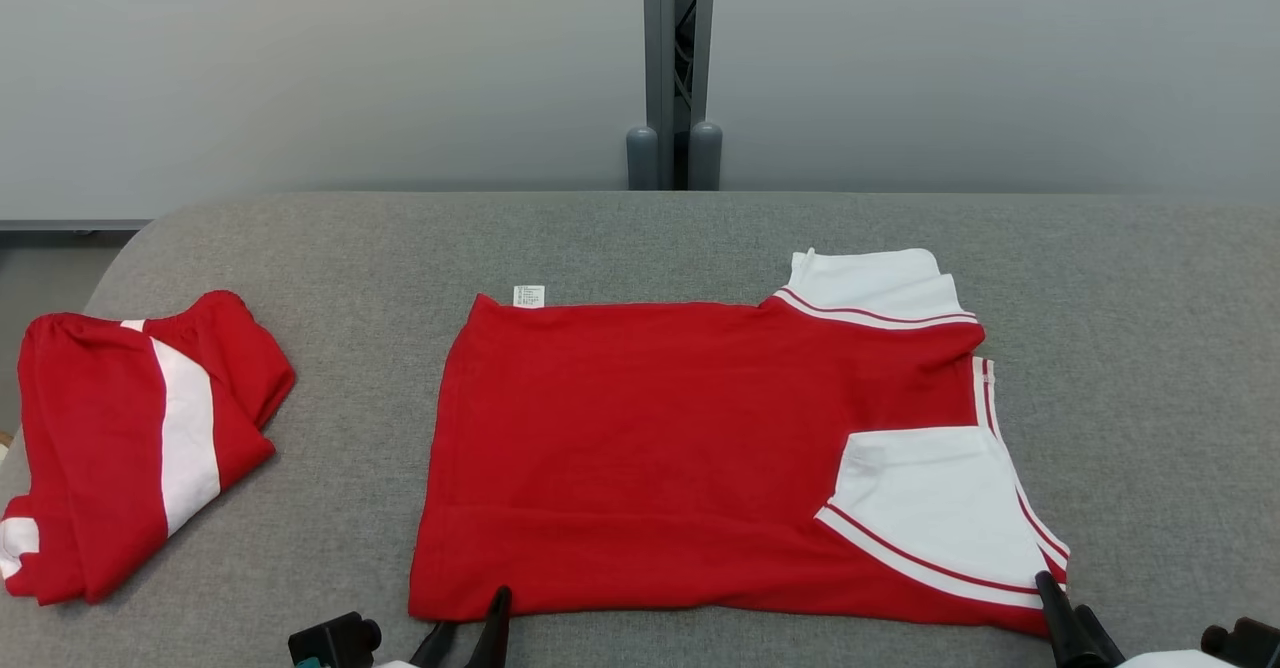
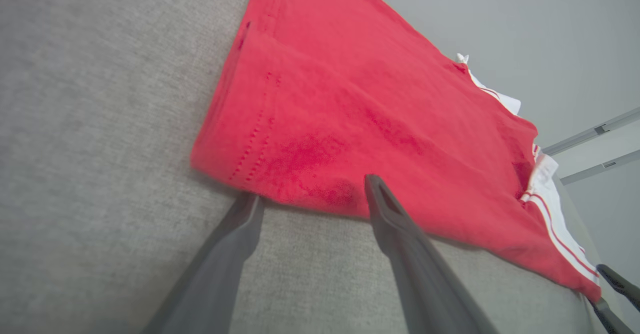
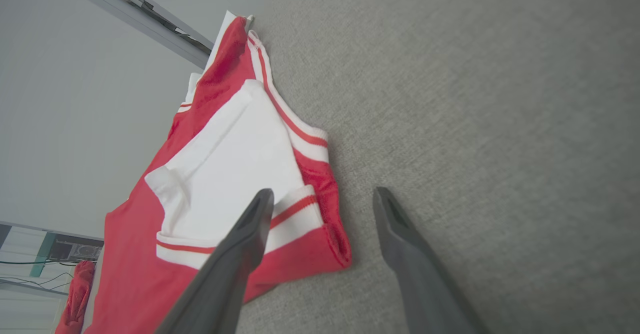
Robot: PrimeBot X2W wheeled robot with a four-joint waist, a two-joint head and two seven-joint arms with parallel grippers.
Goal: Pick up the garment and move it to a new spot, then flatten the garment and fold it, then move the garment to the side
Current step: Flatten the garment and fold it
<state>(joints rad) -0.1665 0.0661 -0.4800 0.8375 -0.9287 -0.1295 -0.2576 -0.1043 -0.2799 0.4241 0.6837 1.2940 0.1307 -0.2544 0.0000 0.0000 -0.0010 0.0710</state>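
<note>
The garment [image 1: 640, 448] is a red shirt lying flat across the middle of the grey table [image 1: 700, 233], with the near white sleeve [image 1: 930, 493] folded in on its right side and the far one sticking out past the far edge. My left gripper [image 1: 470, 616] stands open at the near left corner of the hem [image 2: 260, 164], one finger over the red cloth and the other on bare table. At the near right corner my right gripper [image 1: 1064, 600] is open too; in the right wrist view its left finger [image 3: 245, 239] hangs over the white sleeve [image 3: 235, 174] and its right finger over bare table. Nothing is held.
A second red and white garment [image 1: 130, 438] lies folded near the table's left edge. A grey post [image 1: 676, 68] stands behind the table against a pale wall. A small white label [image 1: 529, 295] sticks out at the shirt's far edge. Bare table lies to the shirt's right.
</note>
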